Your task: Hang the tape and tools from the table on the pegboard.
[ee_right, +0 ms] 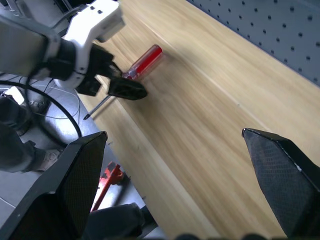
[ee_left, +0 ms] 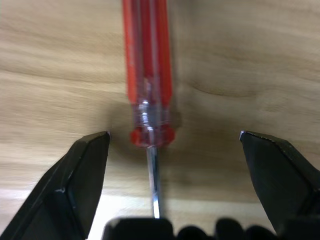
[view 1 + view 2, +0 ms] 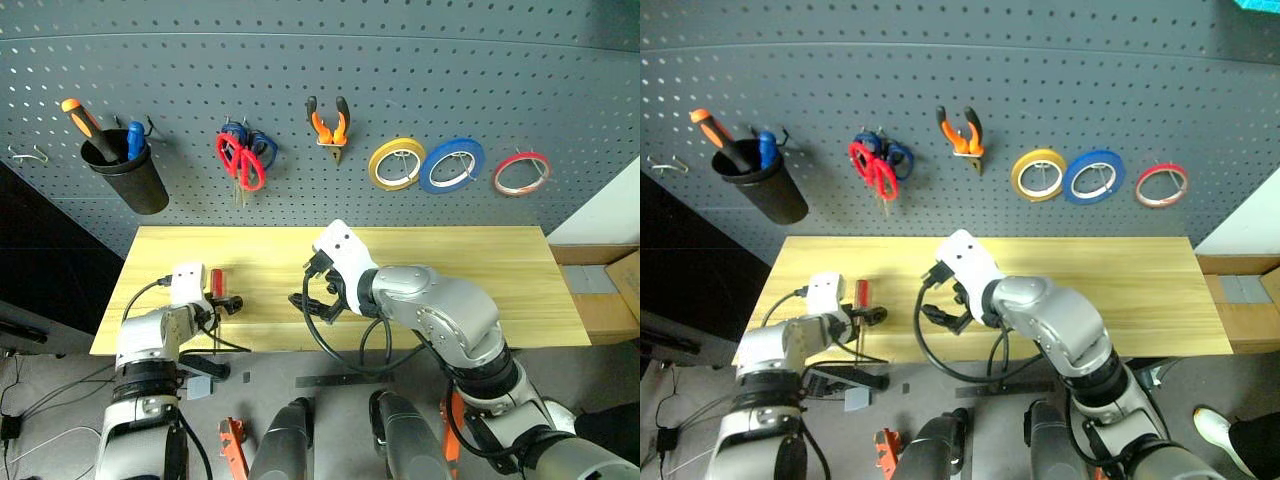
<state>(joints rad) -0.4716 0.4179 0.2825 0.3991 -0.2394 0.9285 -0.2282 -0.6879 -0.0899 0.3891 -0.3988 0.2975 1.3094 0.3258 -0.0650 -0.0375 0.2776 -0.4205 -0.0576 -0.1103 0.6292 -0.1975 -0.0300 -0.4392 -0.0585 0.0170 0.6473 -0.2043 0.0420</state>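
Grey perforated pegboard (image 3: 300,60) spans the wall and already carries most of the set: red-handled scissors (image 3: 243,163) over a blue-handled pair, orange-and-black pliers (image 3: 328,124), and yellow (image 3: 396,163), blue (image 3: 452,164) and thin red tape ring (image 3: 521,173), each on its own hook so that it hangs free. A black cup (image 3: 127,175) holds an orange-handled screwdriver (image 3: 84,125) upright. Below, the pale wooden table (image 3: 440,270) bears one item, the small red-handled screwdriver (image 2: 148,75), lying flat near its left front edge with the steel shaft overhanging toward the robot, which judging by the layout makes it the last tool to hang. The right gripper (image 3: 315,295) hovers over the table's middle, fingers wide apart and empty. The left gripper (image 2: 170,145) sits low at the front edge, its fingers spread to either side of the handle's collar without touching, apparently lined up to close on it. The handle is translucent red, fluted, with a clear neck.
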